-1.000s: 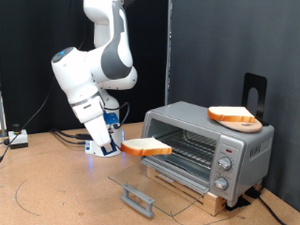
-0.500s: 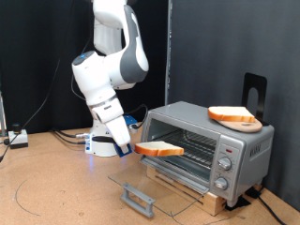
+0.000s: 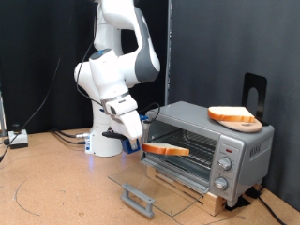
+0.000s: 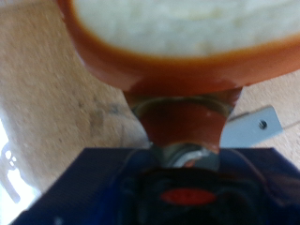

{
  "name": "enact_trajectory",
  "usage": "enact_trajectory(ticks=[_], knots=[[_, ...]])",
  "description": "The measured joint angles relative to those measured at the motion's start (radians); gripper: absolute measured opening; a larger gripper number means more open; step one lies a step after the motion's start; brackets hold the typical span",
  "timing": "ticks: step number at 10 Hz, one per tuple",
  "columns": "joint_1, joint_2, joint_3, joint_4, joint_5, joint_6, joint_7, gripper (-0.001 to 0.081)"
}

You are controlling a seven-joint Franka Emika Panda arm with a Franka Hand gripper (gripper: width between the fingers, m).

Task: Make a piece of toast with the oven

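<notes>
Gripper (image 3: 143, 146): sits at the middle of the exterior view, just left of the oven (image 3: 239, 141) mouth; pinches the toast (image 3: 169, 148) by its left crust edge, fingers closed onto it. Shows the same in the wrist view: crust clamped between the fingers, pale face stretching away from the hand.

Toast: hangs flat and roughly level in the air, right end at the oven opening, above the lowered door (image 3: 155, 181) and about level with the rack (image 3: 195, 145). Cannot tell whether the leading edge already touches the wires.

Oven: stands at the right of the frame on a wooden base, door folded down flat toward the lower middle, handle (image 3: 138, 198) at its far end. Carries an orange-brown slice (image 3: 234, 116) on the roof, well apart from the work.

Step in hand, as a judgement: feeding the toast into the cavity. To do it well:
- hold the toast level, since a drooping free end probably catches on the front bar of the rack
- travel straight along the rack's line toward the frame's right, with no sideways drift toward the cavity's walls
- mind the wrist over the open door; looks like little room there
- grip only the crust edge, firmly enough to stop sagging, not so hard as to crush it
- avoid lifting toward the cavity's roof
</notes>
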Motion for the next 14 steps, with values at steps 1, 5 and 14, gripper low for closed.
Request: enact_trajectory(ticks=[1, 5, 14], knots=[[-0.006, 0.002, 0.010, -0.003, -0.025, 0.027, 0.011, 0.0396], [-0.015, 0.005, 0.012, -0.003, -0.003, 0.038, 0.018, 0.0396], [0.021, -0.035, 0.019, 0.025, 0.075, -0.057, 0.020, 0.0396]])
